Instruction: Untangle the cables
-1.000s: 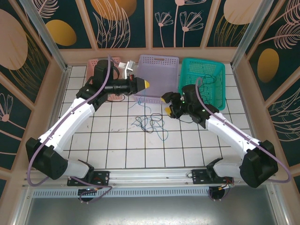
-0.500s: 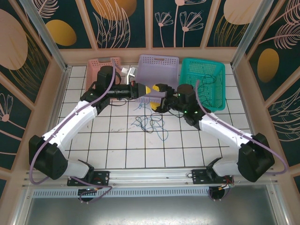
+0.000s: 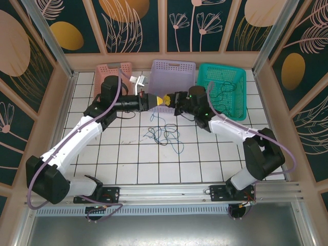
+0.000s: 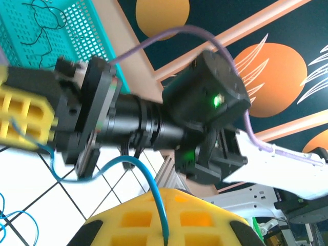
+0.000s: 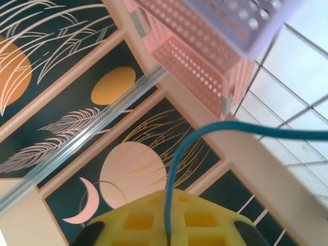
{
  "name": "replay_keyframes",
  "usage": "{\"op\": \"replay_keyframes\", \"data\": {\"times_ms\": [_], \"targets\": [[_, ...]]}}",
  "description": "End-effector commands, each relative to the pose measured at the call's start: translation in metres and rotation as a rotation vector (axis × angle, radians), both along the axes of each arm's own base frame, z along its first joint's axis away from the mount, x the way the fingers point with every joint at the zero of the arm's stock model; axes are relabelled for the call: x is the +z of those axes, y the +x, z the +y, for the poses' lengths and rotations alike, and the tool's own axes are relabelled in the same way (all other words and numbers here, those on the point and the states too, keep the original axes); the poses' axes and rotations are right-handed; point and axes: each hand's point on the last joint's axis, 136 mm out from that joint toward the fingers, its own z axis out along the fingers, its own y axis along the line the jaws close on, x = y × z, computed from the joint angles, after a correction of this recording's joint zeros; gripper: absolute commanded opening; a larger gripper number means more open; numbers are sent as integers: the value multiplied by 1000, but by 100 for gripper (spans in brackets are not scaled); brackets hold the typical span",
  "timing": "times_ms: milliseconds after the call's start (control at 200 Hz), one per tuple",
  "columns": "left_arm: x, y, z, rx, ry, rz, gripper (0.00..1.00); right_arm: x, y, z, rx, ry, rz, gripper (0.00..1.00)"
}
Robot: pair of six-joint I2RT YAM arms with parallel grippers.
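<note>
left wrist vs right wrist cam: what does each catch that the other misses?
Left wrist: the teal basket and the right arm's black wrist facing the lens. Right wrist: the purple basket and the pink basket. Shared: a blue cable running onto that camera's own yellow finger, plus the patterned wall panels.

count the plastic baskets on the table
3, in a row along the far edge: pink basket on the left, partly behind the left arm; purple basket in the middle; teal basket on the right.
</note>
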Motion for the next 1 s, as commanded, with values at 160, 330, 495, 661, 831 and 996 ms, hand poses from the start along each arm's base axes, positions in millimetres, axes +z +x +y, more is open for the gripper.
{"op": "replay_keyframes", "data": {"times_ms": [160,330,495,661,831,996], "targets": [[-27,-18,-5,-37,-4,77,0,80,77,-45,-19,-290,-382,0],[-40,-11,-19,-20,9,103,0,132,107,-40,21,-396,-581,0],[-33,12,-20,77,50,81,59,166,122,-32,48,-488,-709,0],[-25,35,2,275,138,33,78,193,133,-32,37,-561,-791,0],[-43,47,50,551,268,64,82,199,155,-35,14,-615,-846,0],[-46,37,61,597,210,93,81,191,179,-32,7,-652,-871,0]]}}
